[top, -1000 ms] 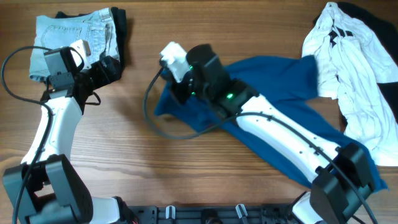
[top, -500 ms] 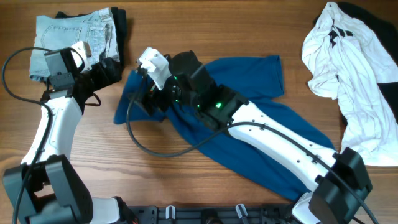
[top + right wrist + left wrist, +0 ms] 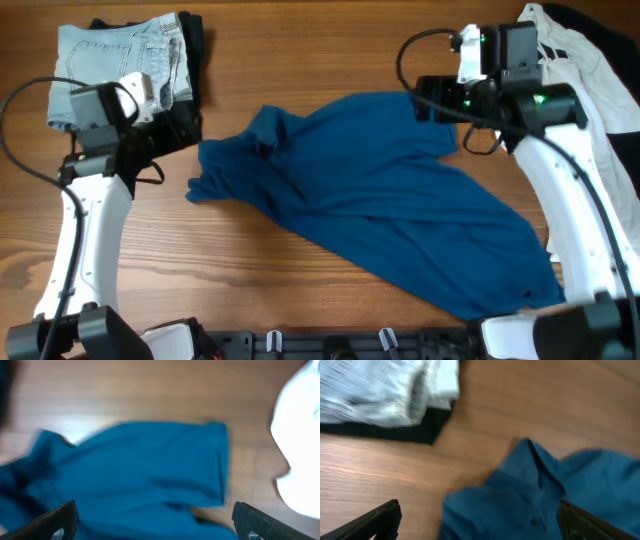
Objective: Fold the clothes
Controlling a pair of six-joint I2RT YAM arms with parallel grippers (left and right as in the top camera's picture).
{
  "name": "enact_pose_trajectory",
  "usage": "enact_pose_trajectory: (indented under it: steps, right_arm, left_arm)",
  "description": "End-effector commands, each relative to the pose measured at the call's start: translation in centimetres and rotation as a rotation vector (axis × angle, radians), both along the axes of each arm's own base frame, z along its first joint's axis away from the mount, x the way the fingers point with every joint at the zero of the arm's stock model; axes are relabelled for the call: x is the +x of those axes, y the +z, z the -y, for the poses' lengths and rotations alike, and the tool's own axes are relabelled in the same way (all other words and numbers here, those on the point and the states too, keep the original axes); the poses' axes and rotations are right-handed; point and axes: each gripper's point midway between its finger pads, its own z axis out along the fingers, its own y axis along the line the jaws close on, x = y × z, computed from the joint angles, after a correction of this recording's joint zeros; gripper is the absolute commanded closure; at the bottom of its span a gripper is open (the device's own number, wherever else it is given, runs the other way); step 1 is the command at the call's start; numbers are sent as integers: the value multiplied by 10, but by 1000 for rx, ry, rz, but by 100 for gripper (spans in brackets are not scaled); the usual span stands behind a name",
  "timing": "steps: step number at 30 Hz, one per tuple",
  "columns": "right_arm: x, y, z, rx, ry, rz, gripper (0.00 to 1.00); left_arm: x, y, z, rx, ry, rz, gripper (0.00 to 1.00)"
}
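**Overhead.** A deep-blue garment [image 3: 380, 210] lies crumpled across the middle of the wooden table [image 3: 300, 50]. It is soft, matte cloth with a bunched collar end at the left and a long panel running to the near right edge. Light-blue denim shorts [image 3: 110, 50] lie folded at the far left corner on a dark cloth [image 3: 195, 40]. A white garment [image 3: 590, 60] is heaped at the far right; no print on it can be read. The left gripper [image 3: 175, 125] is just beside the shorts and apart from the blue collar end. The right gripper [image 3: 435, 100] hangs over the blue garment's far right corner. Bare wood lies open along the far edge between the two piles and at the near left.

**Left wrist.** The picture is blurred. The left gripper [image 3: 480, 525] has its fingers [image 3: 375, 520] spread wide with nothing held. The blue garment's collar end lies below it, and the shorts' pale hem sits on the dark cloth at upper left.

**Right wrist.** This view is also blurred. The right gripper [image 3: 160, 522] stands wide apart and empty above the blue garment's squared, hemmed corner. The white garment shows at the right edge, apart from the blue, with bare wood between them.
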Motion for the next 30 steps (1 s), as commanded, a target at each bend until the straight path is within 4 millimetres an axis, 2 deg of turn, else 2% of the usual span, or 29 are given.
enact_pose_trajectory:
  steps: [1, 4, 7, 13, 16, 18, 20, 23, 24, 26, 27, 29, 30]
  right_arm:
    - [-11, -75, 23, -60, -25, -231, 0]
    - [-16, -102, 30, -67, -41, -328, 0]
    - [-29, -132, 38, -90, -56, -453, 0]
    - [-34, -154, 39, -101, -58, -523, 0]
    - [-36, -170, 39, -101, -66, -553, 1]
    - [-34, -186, 37, -82, -83, -549, 5]
    - [-32, -194, 31, -45, -71, -530, 13]
    - [-27, -201, 30, -39, -70, -498, 30]
    - [-26, -202, 30, -38, -69, -487, 39]
    - [-17, -205, 29, -38, -59, -442, 65]
    - [-7, -204, 29, -42, -37, -399, 79]
    - [23, -195, 27, -37, -27, -273, 96]
    - [43, -186, 25, -23, -36, -193, 96]
  left_arm:
    - [-6, 2, 27, 20, -106, -11, 0]
    - [-9, -3, 39, 41, -158, -31, 0]
    - [-10, -12, 44, 72, -166, -61, 0]
    - [-10, -15, 47, 71, -173, -69, 0]
    - [-10, -15, 47, 71, -173, -69, 0]
    - [-10, -15, 47, 71, -173, -69, 0]
    - [-10, -15, 47, 71, -173, -68, 0]
    - [-10, -15, 47, 69, -171, -69, 0]
    - [-10, -15, 47, 68, -170, -69, 0]
    - [-10, -15, 47, 68, -170, -68, 0]
    - [-10, -14, 47, 68, -170, -67, 0]
    - [-8, -13, 47, 69, -170, -58, 0]
    - [-7, -12, 47, 70, -169, -51, 0]
